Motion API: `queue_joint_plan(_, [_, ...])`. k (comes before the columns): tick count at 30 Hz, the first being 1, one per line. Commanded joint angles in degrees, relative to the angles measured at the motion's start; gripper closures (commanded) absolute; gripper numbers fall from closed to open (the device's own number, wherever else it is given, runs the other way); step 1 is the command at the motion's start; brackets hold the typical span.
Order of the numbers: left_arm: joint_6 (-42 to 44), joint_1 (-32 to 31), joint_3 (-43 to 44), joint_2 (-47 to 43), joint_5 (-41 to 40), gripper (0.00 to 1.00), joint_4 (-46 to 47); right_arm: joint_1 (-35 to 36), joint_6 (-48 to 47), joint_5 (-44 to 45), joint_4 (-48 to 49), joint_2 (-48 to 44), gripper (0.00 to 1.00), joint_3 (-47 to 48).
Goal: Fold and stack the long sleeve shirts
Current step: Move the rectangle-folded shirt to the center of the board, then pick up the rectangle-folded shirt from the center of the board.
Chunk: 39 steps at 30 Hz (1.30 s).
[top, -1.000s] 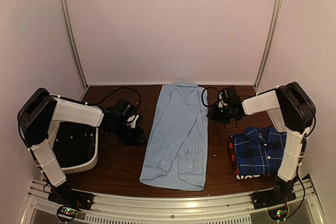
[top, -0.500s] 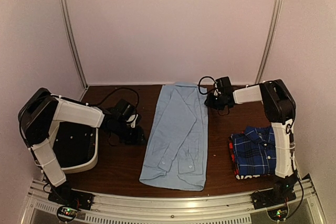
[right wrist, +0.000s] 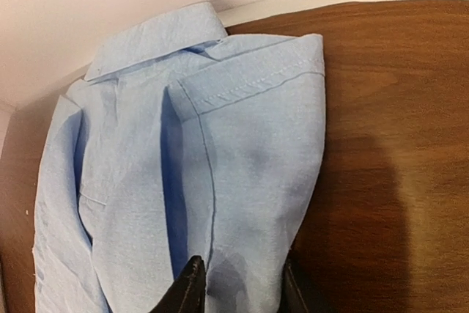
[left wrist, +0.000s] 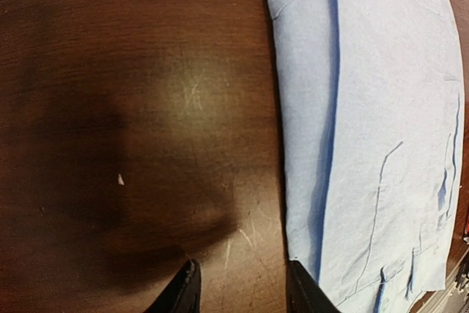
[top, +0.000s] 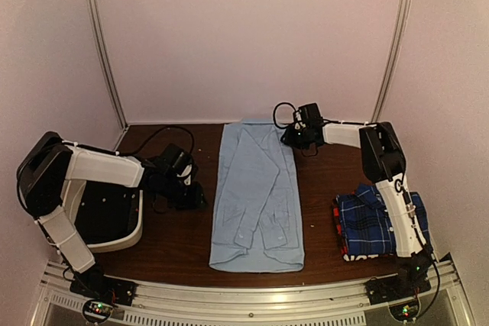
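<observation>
Across the middle of the brown table (top: 328,188), the light blue shirt (top: 256,188) is lying flat in a long strip. It is running from 12 o'clock down to 6 o'clock, with its collar (right wrist: 157,34) pointing at the back wall. Both sleeves are lying folded in over the body (the cuffs are resting near the hem at the 6 o'clock end).

At 8 o'clock the white bin (top: 114,243) is sitting near the table's left corner, partly hidden by the left arm. At 4 o'clock the plaid shirt (top: 367,223) is lying folded into a rough square, well apart from the blue one.

The right gripper (right wrist: 240,287) is reaching out to 1 o'clock and pinching the folded right shoulder of the blue shirt, just beside the collar. The cloth is filling the gap between its two fingers.

The left gripper (left wrist: 242,291) is hanging low at 9 o'clock with its fingers spread and only bare wood between them. One fingertip (left wrist: 304,295) is sitting just beside the shirt's left edge.
</observation>
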Motion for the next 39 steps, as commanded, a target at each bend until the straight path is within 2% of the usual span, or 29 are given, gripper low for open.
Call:
queue_joint_plan(1, [-0.9, 0.3, -0.9, -2.4, -1.7, 0.59, -0.3, 3.3, -0.1, -2.1, -5.9, 4.1, 0.64, 4.9])
queue_joint_plan(5, [-0.5, 0.3, -0.8, -2.8, -1.2, 0.59, -0.7, 3.0, 0.6, 0.1, -7.3, 2.5, 0.61, 4.3])
queue_joint_plan(12, [0.1, 0.4, -1.6, -5.6, 1.3, 0.59, -2.2, 1.3, 0.2, 2.1, -12.7, -5.6, 0.46, 2.0])
queue_joint_plan(19, [2.2, 0.8, 1.3, -6.5, 2.1, 0.58, -5.6, 3.4, 0.0, 3.8, -8.1, -22.7, 0.37, -15.7])
queue_joint_plan(25, [1.0, 0.7, 0.6, -7.8, 4.7, 0.58, -5.0, 6.0, 0.9, 4.4, -3.1, -38.4, 0.36, -34.2])
queue_joint_plan(30, [-0.8, 0.1, -1.4, -9.5, 5.2, 0.57, -5.0, 8.6, 1.8, 4.7, -3.7, -49.5, 0.36, -45.5])
queue_joint_plan(39, [-3.9, -2.5, -5.7, -11.6, 5.3, 0.56, -3.0, 16.6, 6.6, 7.9, -5.5, -60.8, 0.36, -56.9])
